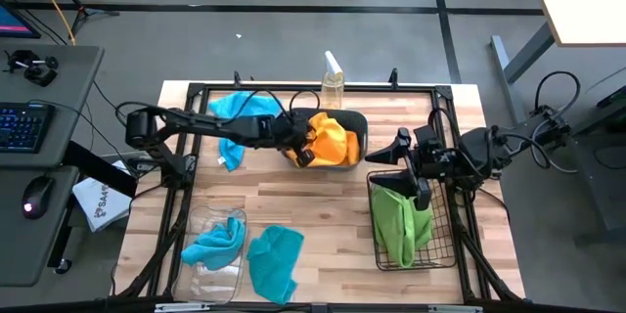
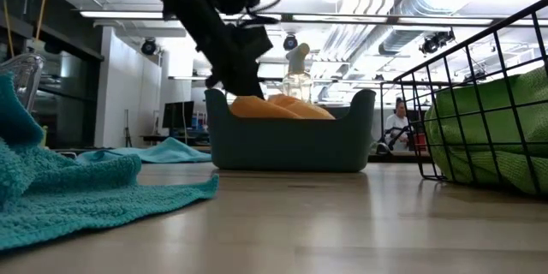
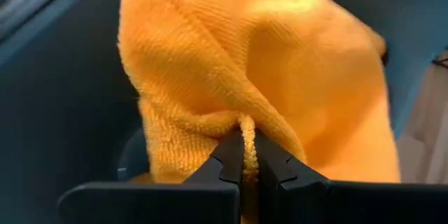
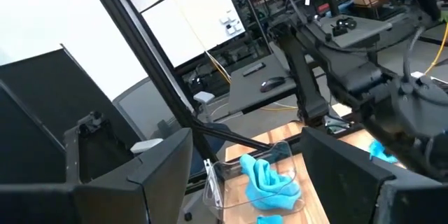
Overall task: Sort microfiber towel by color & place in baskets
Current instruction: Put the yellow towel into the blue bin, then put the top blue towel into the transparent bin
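Left wrist view: left claw [image 3: 248,155] pinches orange towel [image 3: 280,63] edge.

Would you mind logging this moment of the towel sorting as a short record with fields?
left gripper: fingers shut on the orange towel, inside the teal tub
right gripper: open, above the far edge of the wire basket
wire basket contents: green towel
clear bin contents: one teal towel
loose towels: teal towel on the table beside the clear bin; teal towel near the far edge
other: spray bottle behind the tub
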You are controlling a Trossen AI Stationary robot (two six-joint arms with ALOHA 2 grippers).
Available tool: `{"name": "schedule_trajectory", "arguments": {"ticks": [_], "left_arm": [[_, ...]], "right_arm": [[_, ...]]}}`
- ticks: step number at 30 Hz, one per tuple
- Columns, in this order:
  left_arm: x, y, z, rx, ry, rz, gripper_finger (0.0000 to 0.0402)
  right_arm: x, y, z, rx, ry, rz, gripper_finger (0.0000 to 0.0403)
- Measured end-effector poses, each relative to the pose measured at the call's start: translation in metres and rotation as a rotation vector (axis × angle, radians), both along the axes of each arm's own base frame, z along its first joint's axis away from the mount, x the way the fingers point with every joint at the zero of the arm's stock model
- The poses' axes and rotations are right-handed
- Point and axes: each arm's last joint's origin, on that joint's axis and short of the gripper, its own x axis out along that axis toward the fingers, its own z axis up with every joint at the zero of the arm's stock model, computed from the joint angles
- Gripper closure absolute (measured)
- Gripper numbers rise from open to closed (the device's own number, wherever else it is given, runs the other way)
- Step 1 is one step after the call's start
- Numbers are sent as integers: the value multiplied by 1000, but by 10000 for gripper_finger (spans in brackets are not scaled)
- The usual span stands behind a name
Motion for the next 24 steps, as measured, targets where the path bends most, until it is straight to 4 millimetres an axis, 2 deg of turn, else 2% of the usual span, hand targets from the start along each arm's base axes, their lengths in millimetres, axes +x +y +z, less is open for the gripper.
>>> {"name": "schedule_trajectory", "arguments": {"ticks": [6,10,17,24], "left_arm": [[3,0,-7,-26,-3,-10,398],[4,5,-3,-32,-15,26,372],[7,13,20,-52,-17,20,264],[10,16,67,23,107,-63,167]], "right_arm": [[0,-1,0,-1,2,-28,139],[0,-1,-1,-3,7,-42,139],[0,-1,-1,-3,7,-43,139],[0,-1,-2,-14,16,-43,139]]}}
